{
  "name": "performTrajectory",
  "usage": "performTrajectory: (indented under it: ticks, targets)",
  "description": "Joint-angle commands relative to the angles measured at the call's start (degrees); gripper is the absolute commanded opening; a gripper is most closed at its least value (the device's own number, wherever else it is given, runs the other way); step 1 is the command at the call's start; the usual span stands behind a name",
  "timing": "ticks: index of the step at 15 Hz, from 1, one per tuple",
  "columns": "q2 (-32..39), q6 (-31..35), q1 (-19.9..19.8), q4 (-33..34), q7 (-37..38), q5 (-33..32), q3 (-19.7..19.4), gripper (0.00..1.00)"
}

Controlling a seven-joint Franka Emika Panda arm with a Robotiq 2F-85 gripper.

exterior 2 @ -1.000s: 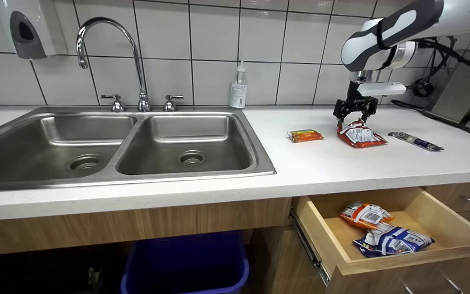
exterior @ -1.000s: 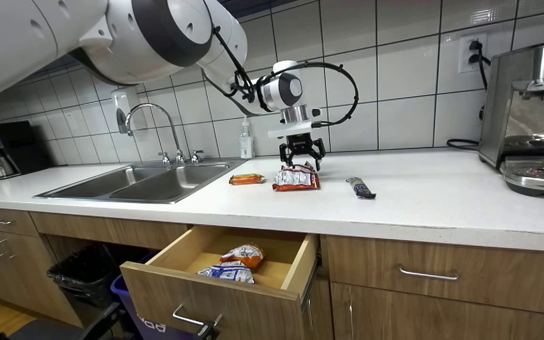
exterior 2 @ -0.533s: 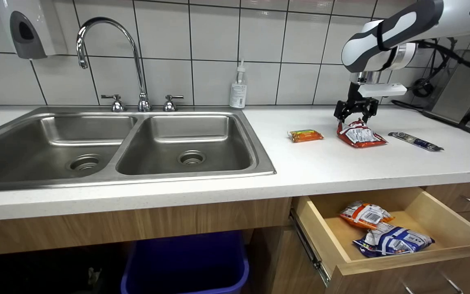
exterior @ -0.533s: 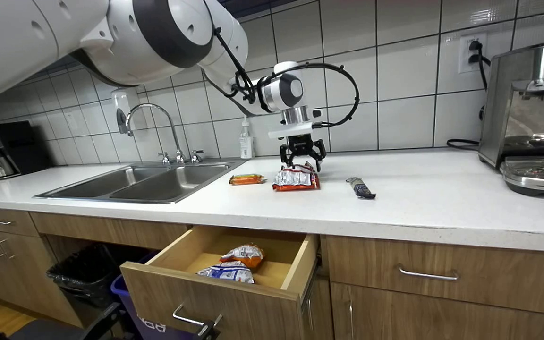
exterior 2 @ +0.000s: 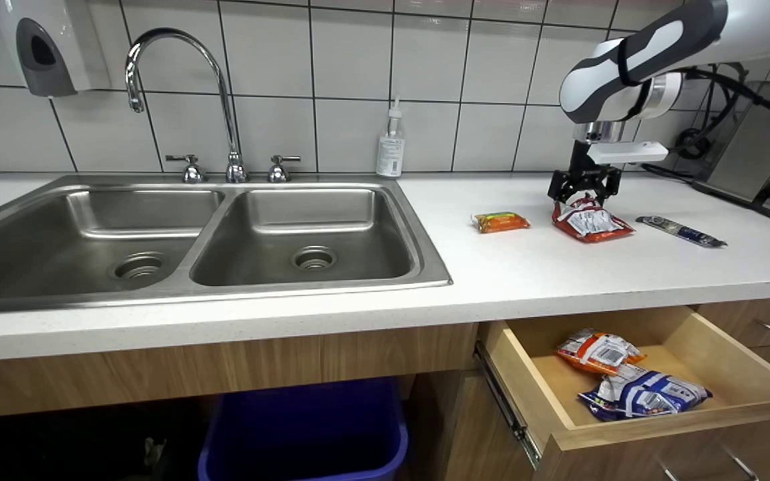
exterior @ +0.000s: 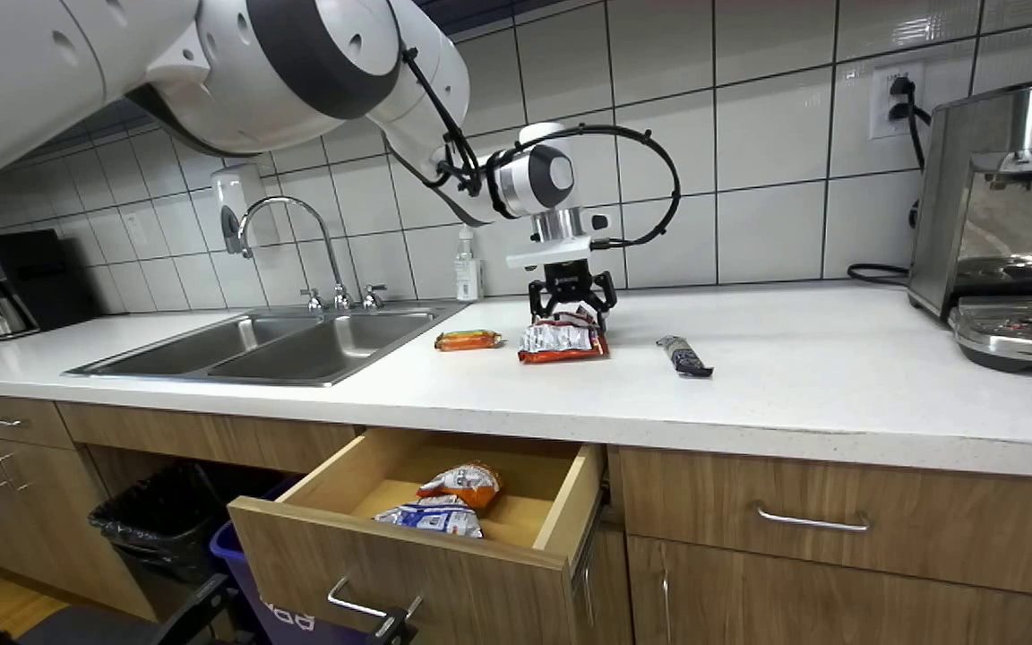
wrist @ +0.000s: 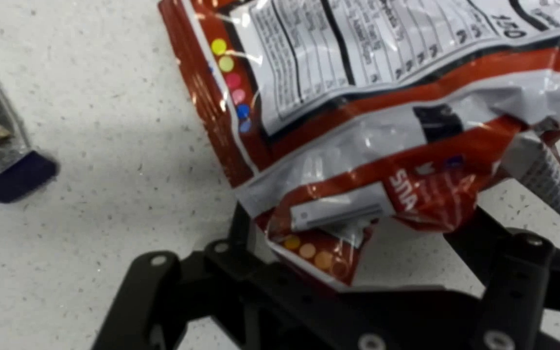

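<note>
Down goes the end effector, lower than a moment ago, jaws spread wide astride the red bag, still resting on the surface!

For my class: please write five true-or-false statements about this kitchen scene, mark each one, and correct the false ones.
1. The end effector is at the red snack bag. True.
2. The end effector is fully shut. False: its jaws stand apart, with the bag's crumpled end between them.
3. The small orange packet lies between the sink and the red snack bag. True.
4. The pump bottle lies on its side. False: the pump bottle stands upright.
5. A blue-and-white bag and an orange bag lie in the open drawer. True.
</note>
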Motion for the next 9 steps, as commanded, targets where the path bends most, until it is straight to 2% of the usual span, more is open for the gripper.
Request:
performTrajectory:
  ticks: [1, 9]
  targets:
    - [-5.4, 1.8, 0.2, -8.1, 0.9, 0.5, 0.6, 1.00]
    - [-15.1, 8.5, 1.8, -24.5, 1.8, 0.1, 0.4, 1.00]
